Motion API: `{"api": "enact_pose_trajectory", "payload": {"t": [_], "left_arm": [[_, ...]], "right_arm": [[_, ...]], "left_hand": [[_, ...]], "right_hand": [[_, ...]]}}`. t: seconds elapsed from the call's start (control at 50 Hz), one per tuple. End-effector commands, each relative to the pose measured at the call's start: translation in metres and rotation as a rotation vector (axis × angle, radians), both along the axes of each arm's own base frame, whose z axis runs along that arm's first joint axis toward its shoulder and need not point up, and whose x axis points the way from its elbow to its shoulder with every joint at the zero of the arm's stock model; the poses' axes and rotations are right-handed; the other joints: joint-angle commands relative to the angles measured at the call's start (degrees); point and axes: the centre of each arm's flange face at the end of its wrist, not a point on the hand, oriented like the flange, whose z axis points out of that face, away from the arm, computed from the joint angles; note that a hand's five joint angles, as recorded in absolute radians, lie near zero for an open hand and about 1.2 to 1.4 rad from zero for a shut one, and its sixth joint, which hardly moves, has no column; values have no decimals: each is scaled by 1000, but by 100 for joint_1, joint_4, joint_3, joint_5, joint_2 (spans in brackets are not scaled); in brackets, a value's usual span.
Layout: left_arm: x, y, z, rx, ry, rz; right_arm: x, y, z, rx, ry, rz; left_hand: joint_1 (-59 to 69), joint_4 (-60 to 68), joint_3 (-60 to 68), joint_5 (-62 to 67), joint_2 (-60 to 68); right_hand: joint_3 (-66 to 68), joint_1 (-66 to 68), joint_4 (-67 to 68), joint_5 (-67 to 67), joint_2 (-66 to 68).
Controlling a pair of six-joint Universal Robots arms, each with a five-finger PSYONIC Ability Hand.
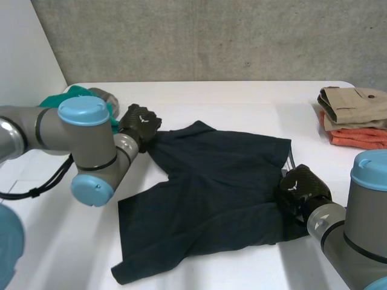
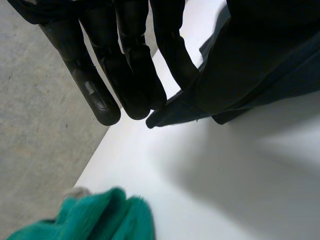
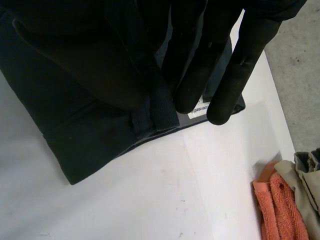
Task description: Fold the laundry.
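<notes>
Shorts, dark navy, lie spread mid-table, mostly flat but creased. The waistband is on my right side, the legs run to the left.

Left hand is on the far left corner, at a leg hem. In the left wrist view the fingers are nearly straight, and the cloth looks nipped between the nearest finger and the thumb. The hem there is lifted off the table. I read that as a pinch, not a full wrap.

Right hand is at the waistband edge. In its wrist view the fingers are straight over the waistband, close to the white label. Fabric is bunched up against the thumb side, so it seems to be a pinch too.

Step, as I judge it: both grips are set, first fold not yet made. No layer is doubled over so far.

Next move: the left hand has to draw its leg out to the left while the right hand stays at the waistband. The left pinch looks shallow, so I'd go slow or the hem could slip.

The green cloth sits just behind the left hand, so keep clear of it. The folded pile, tan on orange, is at far right, well apart.
</notes>
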Motion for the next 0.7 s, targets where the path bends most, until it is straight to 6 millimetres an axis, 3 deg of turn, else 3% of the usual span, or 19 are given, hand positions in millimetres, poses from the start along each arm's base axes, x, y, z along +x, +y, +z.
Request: {"api": "enact_pose_trajectory", "payload": {"t": [0.02, 0.26, 0.34, 0.46, 0.56, 0.7], "left_arm": [[13, 18, -9, 16, -124, 50], [7, 28, -10, 3, -157, 142], [1, 31, -2, -7, -129, 96], [9, 42, 30, -25, -84, 94], [29, 76, 58, 60, 28, 125], [55, 128, 78, 228, 189, 175]], "right_arm": [[2, 2, 1, 15, -42, -15], [-1, -2, 4, 8, -51, -33], [0, -4, 7, -5, -59, -33], [1, -5, 13, -24, -81, -37], [3, -7, 17, -9, -161, -70], [5, -12, 20, 17, -270, -121]], "left_hand": [[1424, 1146, 1193, 1394, 1160], [1424, 1146, 1193, 1394, 1160], [-4381, -4659, -4612, -4411, -4645], [-4664, -4941, -4894, -4693, -4927], [-4663, -4941, -4894, -4693, -4927], [-4647, -4924, -4878, -4676, -4910]], "right_hand": [[1193, 1637, 1147, 1216, 1305], [1193, 1637, 1147, 1216, 1305], [1193, 1637, 1147, 1216, 1305], [1193, 1637, 1147, 1216, 1305], [1193, 1637, 1147, 1216, 1305], [1193, 1637, 1147, 1216, 1305]]}}
